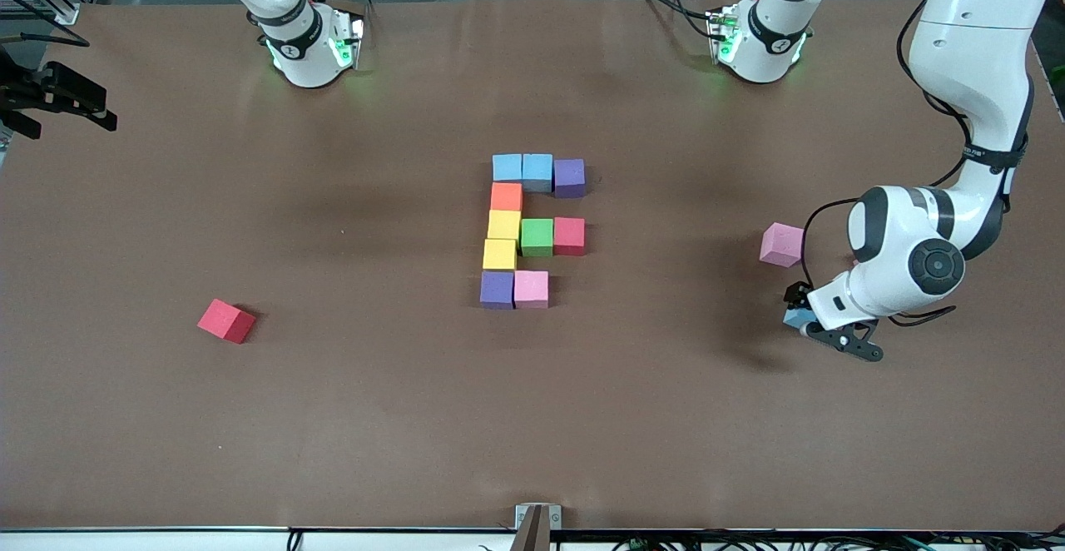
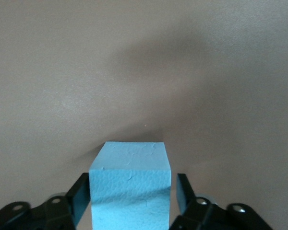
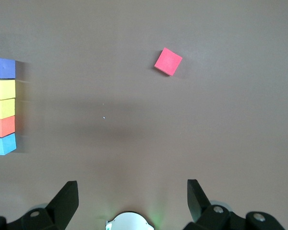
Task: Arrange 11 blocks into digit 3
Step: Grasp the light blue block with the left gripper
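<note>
Currently left gripper point(image 2: 129, 203) has its fingers bracketing a light-blue foam cube point(image 2: 130, 189) near the table's left-arm edge, grip unconfirmed; a shallow pinch could drop it. Partial multicoloured cube digit point(image 1: 532, 230) mid-table. Right gripper point(image 3: 132, 199) waits, released.

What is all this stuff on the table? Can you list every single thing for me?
Block figure: ten cubes touching, mid-table: two light blue and a purple in the row nearest the robots' bases; orange, yellow, yellow in a column; green and red beside the upper yellow; purple and pink in the row nearest the front camera.
Loose red block: one, toward the right arm's end of the table.
Loose pink block: one, toward the left arm's end.
Light blue block: one, between the left gripper's fingers.
Table: one, brown.
Left gripper: low by the pink block, fingers either side of the blue block.
Right gripper: open, waiting above the table.
</note>
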Available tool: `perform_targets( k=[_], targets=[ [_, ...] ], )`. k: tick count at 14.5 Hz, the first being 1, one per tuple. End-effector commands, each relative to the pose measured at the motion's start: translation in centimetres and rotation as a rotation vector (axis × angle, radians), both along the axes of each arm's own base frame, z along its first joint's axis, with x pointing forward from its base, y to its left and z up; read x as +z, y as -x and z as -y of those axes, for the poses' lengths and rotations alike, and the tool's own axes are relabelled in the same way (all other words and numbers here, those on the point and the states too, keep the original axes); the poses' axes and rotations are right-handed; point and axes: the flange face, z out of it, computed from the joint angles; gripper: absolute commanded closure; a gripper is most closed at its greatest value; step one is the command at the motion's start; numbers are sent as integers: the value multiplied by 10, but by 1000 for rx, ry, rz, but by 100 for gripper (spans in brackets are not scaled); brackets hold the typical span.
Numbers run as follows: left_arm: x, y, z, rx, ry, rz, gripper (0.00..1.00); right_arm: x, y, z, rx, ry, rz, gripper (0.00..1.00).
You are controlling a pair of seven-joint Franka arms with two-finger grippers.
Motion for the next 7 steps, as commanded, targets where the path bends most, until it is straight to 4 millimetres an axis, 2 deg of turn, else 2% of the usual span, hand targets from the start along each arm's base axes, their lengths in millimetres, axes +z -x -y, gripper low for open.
perform_targets(
  k=[1,3,6,7],
  targets=[
    [-2,-5,4,3,8,5,41,3,8,0,-8,3,3,0],
    [-7,-3,0,43,6,-8,61,3,8,0,-8,3,3,0],
    [11,-12,-2,130,5,22,62,2,8,0,-8,1,2,0],
    [19,-18,7,157,7,31,63,2,8,0,-8,1,2,0]
  ],
)
